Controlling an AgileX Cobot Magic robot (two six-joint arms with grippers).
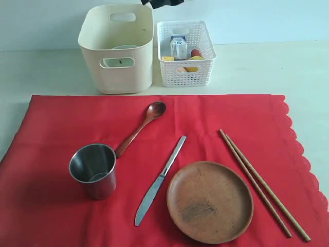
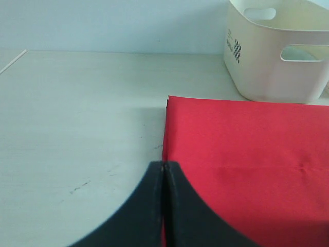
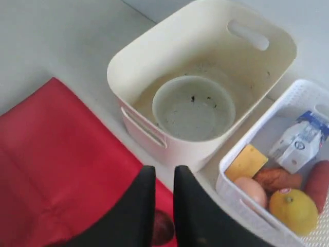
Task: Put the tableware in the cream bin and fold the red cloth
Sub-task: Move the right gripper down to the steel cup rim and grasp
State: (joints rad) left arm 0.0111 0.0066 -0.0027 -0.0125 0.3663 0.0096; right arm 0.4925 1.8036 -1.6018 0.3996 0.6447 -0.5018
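The red cloth (image 1: 61,128) lies flat on the table. On it are a steel cup (image 1: 94,170), a wooden spoon (image 1: 141,127), a table knife (image 1: 160,180), a round brown plate (image 1: 209,201) and a pair of chopsticks (image 1: 262,185). The pale bowl (image 3: 194,107) sits inside the cream bin (image 1: 103,31). My right gripper (image 3: 164,172) hovers in front of the bin above the spoon's head (image 3: 163,229); a narrow gap shows between its fingers and nothing is in it. My left gripper (image 2: 163,165) is shut and empty over the cloth's left edge (image 2: 165,128).
A white lattice basket (image 1: 186,72) stands right of the cream bin and holds a milk carton (image 1: 178,47), a lemon (image 3: 293,211), an egg (image 3: 250,191) and cheese (image 3: 245,162). Bare table lies left of the cloth (image 2: 77,118).
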